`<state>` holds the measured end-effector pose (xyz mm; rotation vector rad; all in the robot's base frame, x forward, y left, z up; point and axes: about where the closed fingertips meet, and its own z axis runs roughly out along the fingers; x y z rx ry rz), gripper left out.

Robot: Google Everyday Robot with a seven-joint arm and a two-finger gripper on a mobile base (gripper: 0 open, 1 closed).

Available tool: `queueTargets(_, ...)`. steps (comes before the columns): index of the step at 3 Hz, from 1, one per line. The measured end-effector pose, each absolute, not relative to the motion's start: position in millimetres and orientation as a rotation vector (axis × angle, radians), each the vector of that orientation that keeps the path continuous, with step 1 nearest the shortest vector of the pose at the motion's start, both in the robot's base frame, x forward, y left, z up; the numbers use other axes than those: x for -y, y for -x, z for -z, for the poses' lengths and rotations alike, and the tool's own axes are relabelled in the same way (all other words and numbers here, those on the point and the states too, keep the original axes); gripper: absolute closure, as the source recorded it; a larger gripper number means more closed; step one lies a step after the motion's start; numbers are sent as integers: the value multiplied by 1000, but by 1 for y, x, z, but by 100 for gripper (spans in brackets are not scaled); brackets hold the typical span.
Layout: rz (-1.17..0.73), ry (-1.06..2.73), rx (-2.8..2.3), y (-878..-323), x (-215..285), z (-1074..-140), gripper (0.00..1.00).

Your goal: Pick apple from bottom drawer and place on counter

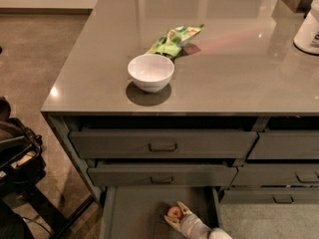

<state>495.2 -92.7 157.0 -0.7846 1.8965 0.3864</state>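
The apple [174,212] is small and red-orange and lies on the floor of the open bottom drawer [130,213], at the bottom of the camera view. My gripper [176,215] reaches into the drawer from the lower right, and its pale fingers sit on either side of the apple, close around it. The glossy grey-brown counter [224,68] tops the dark grey cabinet above.
A white bowl [150,72] and a green snack bag [173,40] lie on the counter, with a white container [309,29] at its right edge. Closed drawers with bar handles [162,147] sit above the open one. Dark equipment [17,158] stands on the floor at left.
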Motion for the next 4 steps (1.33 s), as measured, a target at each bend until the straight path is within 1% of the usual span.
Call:
queueTargets(2,-386,785,-1896,-495,93,-157,88)
queueTargets(3,-387,785,-1896,-495,93,-157,100)
queueTargets(4,-446,787,-1872,-490,95,-172,100)
